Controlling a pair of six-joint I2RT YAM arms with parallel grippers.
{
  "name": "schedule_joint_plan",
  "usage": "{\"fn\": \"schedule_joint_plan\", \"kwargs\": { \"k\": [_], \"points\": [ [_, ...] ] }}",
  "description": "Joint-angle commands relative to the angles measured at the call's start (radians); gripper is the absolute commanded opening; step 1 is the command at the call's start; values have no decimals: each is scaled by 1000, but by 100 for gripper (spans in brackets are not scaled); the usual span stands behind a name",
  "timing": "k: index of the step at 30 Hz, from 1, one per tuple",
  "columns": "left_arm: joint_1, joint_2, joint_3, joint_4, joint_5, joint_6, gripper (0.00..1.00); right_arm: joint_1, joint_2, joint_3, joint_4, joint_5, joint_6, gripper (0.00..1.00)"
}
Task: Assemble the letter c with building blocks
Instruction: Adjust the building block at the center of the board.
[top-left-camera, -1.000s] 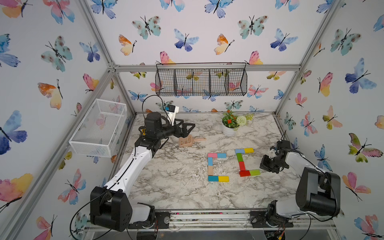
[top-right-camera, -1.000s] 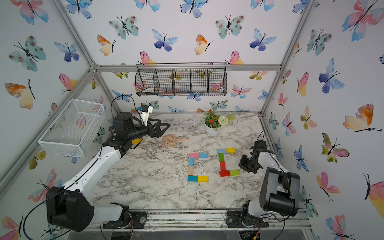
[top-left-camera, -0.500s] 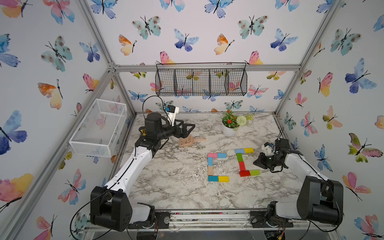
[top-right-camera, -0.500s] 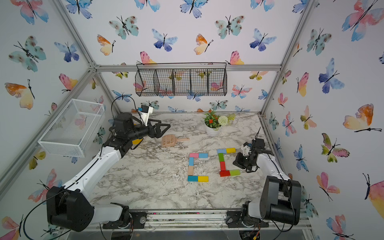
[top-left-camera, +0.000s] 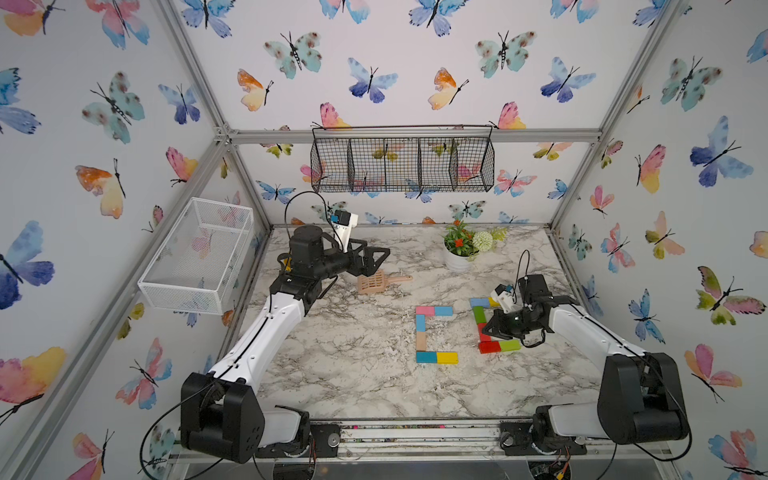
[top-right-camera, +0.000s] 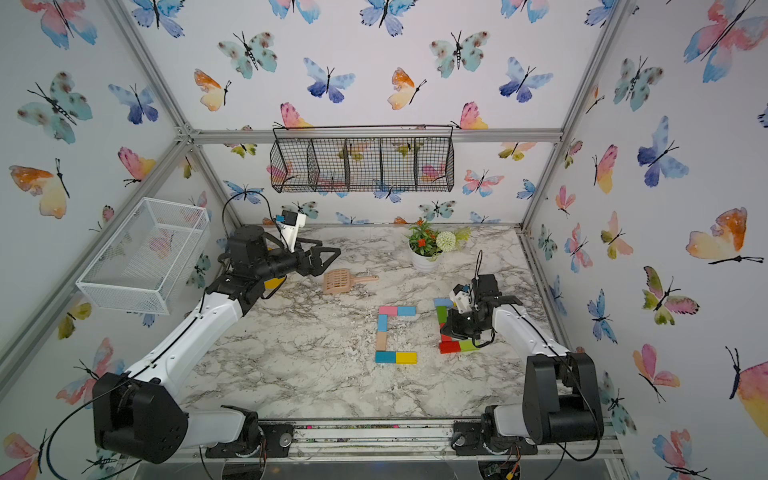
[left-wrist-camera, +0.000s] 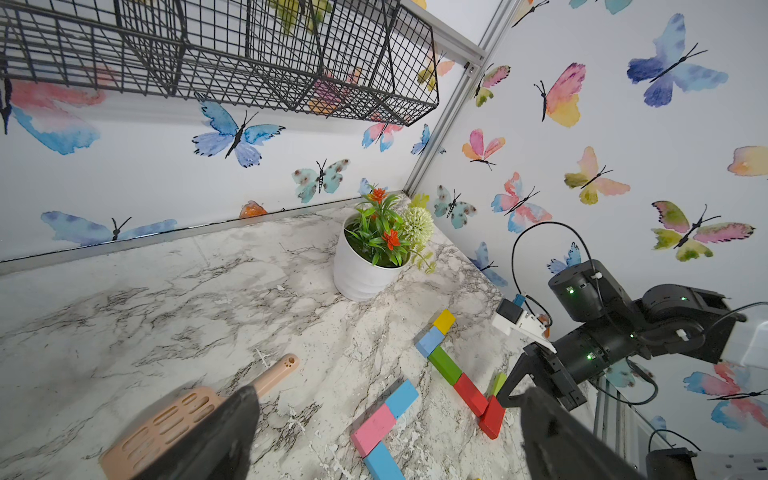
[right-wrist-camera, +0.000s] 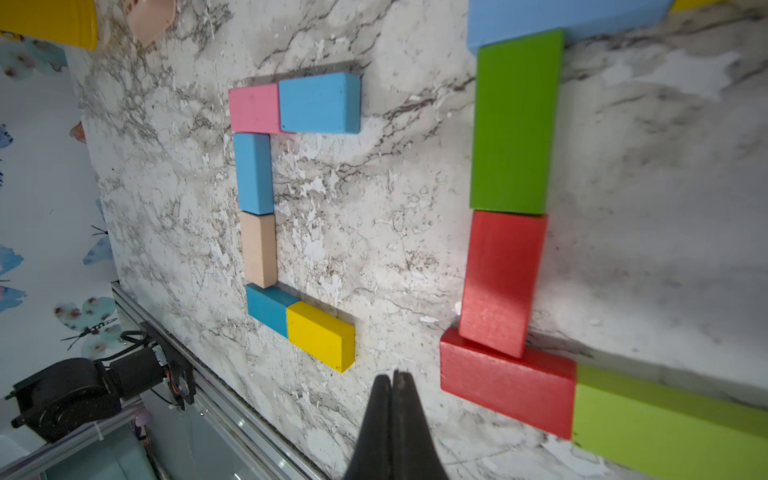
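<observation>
While the right hand (right-wrist-camera: 392, 376) is closed, blocks (right-wrist-camera: 500, 282) touch.

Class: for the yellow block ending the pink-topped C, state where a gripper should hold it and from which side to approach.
Probably best: pinch the yellow block across its two long sides at mid-length, coming straight down from above. It lies flat on the table with both long sides bare, while one short end butts the teal block.
</observation>
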Motion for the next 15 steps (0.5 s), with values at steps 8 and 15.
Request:
{"fn": "schedule_joint_plan", "kwargs": {
  "k": [8,15],
  "points": [
    [10,0,-4,16,8,-6,98,100,51,-4,-7,71,-11,3],
    [9,-7,-8,14,2,0,98,141,81,-7,-22,97,-1,3]
  ]
}}
